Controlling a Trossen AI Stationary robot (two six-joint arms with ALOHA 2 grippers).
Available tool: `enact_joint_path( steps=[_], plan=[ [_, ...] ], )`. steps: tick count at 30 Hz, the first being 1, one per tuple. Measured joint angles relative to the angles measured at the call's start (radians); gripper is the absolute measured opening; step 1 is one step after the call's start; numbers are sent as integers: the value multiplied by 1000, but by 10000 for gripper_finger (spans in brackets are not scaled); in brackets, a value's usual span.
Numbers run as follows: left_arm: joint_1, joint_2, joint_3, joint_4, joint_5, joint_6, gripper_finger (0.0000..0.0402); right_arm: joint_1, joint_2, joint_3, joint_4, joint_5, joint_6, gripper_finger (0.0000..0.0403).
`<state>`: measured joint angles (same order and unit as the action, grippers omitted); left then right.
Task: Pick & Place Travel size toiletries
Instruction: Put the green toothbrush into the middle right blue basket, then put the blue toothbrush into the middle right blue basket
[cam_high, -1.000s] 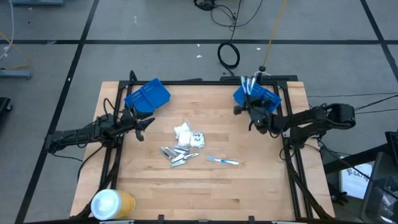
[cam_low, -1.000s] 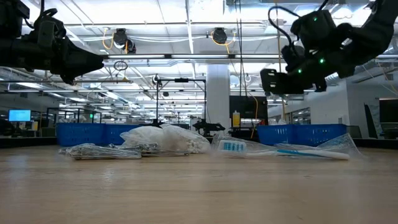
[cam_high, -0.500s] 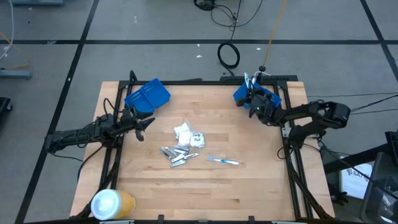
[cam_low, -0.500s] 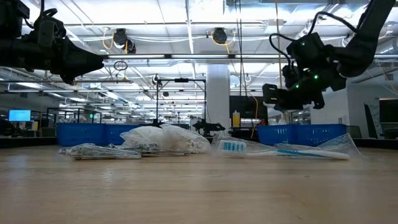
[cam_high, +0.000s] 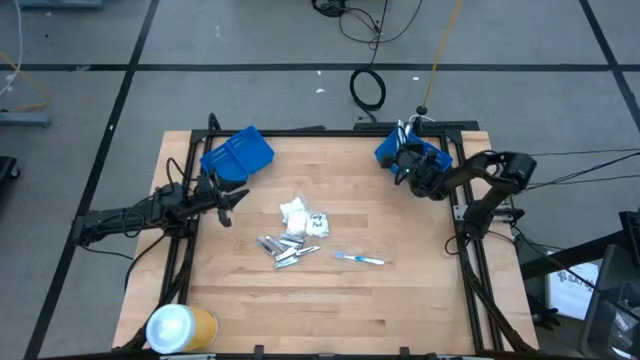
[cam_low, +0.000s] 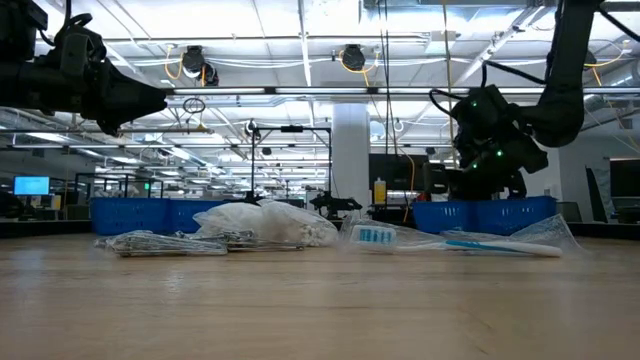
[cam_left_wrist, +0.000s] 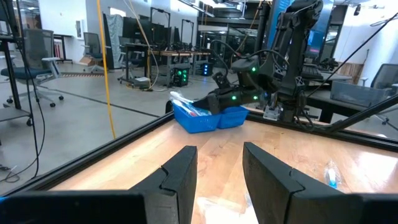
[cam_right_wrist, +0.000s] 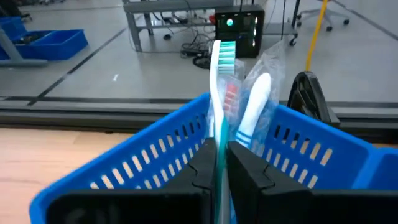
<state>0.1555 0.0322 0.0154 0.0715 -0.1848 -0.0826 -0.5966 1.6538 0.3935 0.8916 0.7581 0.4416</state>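
My right gripper (cam_right_wrist: 217, 152) (cam_high: 404, 164) hovers at the right blue bin (cam_right_wrist: 155, 149) (cam_high: 414, 152) in the far right corner, shut on a white toothbrush with teal bristles (cam_right_wrist: 222, 56). More toothbrushes, one of them wrapped (cam_right_wrist: 252, 112), stand inside that bin. In the middle of the table lie white packets (cam_high: 301, 214), silver tubes (cam_high: 280, 248) and one more toothbrush (cam_high: 358, 258). My left gripper (cam_high: 236, 200) (cam_left_wrist: 219, 174) waits open above the table's left side, touching nothing. My right gripper pinches the toothbrush's handle (cam_right_wrist: 217, 127) between its two fingers. The brush runs along the fingers and sticks out past their tips, head foremost. Its teal-bristled head (cam_right_wrist: 225, 53) stands above the bin's far wall. Whether the brush touches the bin cannot be told.
A second blue bin (cam_high: 237, 153) sits tilted at the far left corner. A big yellow tub with a white lid stands at the near left corner. Dark frame rails (cam_high: 466, 250) run along the table's sides. Bare wood stretches along the near edge.
My right gripper, holding the toothbrush, has moved toward the table's far edge and down, from beside the right blue bin to over it, and the arm has folded in behind it. The left arm and the pile stayed still.
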Motion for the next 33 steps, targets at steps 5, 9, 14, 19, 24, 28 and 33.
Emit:
enact_joint_path(
  steps=[5, 9, 14, 19, 24, 28, 33],
  plan=[
    [0, 0, 0, 0, 0, 0, 127, 3, 31, 1, 37, 0, -6, 24],
    [-1, 0, 0, 0, 0, 0, 127, 16, 22, 0, 28, -1, -3, 47],
    [-1, 0, 0, 0, 0, 0, 127, 27, -6, 0, 26, -5, -2, 80],
    [0, 0, 0, 0, 0, 0, 127, 49, -55, -1, 31, -5, -9, 112],
    [0, 0, 0, 0, 0, 0, 127, 95, -131, -1, 41, -130, -42, 129],
    [0, 0, 0, 0, 0, 0, 127, 152, -191, -1, 95, -417, -114, 127],
    [0, 0, 0, 0, 0, 0, 127, 288, -260, 4, 135, -659, -140, 119]
  ],
)
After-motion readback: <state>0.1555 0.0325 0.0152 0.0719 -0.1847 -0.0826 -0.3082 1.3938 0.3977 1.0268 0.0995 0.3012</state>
